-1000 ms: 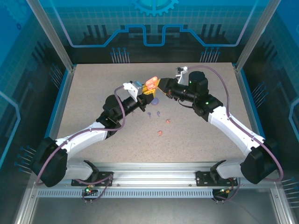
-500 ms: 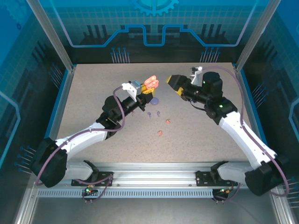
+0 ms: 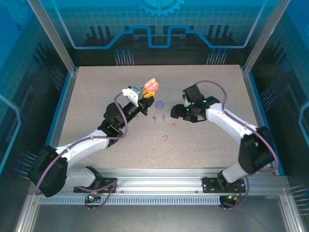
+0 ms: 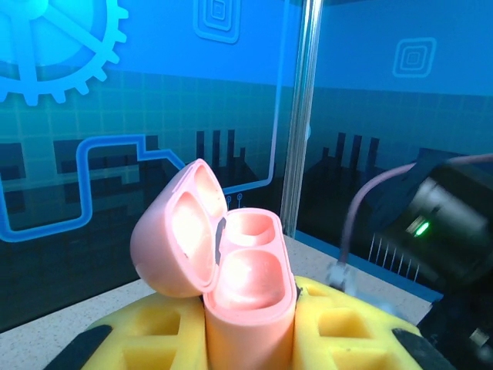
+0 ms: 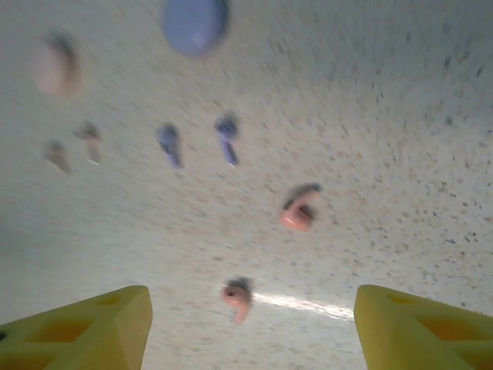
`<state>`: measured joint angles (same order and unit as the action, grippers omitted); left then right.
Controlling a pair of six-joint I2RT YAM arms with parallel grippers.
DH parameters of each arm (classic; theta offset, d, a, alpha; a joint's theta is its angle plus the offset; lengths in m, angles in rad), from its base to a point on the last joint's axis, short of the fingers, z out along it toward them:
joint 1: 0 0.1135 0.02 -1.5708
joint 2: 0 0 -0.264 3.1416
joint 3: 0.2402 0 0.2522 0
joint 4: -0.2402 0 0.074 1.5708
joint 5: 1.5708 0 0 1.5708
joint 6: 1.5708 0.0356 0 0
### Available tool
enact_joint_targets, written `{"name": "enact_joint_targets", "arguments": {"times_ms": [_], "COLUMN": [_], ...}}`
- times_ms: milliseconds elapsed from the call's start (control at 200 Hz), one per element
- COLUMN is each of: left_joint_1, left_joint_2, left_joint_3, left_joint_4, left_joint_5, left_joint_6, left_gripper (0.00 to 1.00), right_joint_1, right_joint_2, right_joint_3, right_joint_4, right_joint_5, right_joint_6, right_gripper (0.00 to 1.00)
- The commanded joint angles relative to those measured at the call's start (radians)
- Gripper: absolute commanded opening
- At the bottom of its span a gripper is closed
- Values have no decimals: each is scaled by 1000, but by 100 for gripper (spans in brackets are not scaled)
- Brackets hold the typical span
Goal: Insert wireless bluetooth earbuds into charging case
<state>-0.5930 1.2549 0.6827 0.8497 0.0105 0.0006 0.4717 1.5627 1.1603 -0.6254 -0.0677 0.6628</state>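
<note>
My left gripper point(image 3: 145, 94) is clamped tight on the coral case point(image 4: 245, 293), holding it upright and clear of the table point(image 3: 96, 96) between its yellow fingers point(image 4: 146, 339). The lid point(image 4: 181, 231) is swung back to the left in the wrist view, and I can look straight into both wells. My right gripper point(image 5: 250, 327) hangs low over the table, to the right of the left one and well apart from it, jaws spread wide with nothing between them. All the buds lie loose on the table below it. Two coral buds point(image 5: 299, 210) are nearest, one just ahead of the gap between the fingers and the other a little further on. Two purple buds point(image 5: 169, 145) lie side by side beyond those, and two pale buds point(image 5: 91, 139) lie off to the left, too blurred for me to make out how they lie. A purple case point(image 5: 194, 23) rests on the table past the purple buds
</note>
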Motion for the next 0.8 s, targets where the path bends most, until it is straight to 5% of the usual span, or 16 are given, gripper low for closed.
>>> {"name": "enact_joint_targets", "arguments": {"times_ms": [0,795], "left_joint_1": [-1,4], "left_joint_2": [-45,-54], "left_joint_3": [-17,-12], "left_joint_4": [34,23], "left_joint_5": [-28,-27], "left_joint_6": [24,20], "left_gripper": [0,0], "right_joint_1": [19,87], "right_joint_2": [79,336], "right_joint_3": [31,85], "right_joint_4": [-64,152], "right_joint_5": [44,-154], "right_joint_6": [-75,81], "right_gripper": [69,63]}}
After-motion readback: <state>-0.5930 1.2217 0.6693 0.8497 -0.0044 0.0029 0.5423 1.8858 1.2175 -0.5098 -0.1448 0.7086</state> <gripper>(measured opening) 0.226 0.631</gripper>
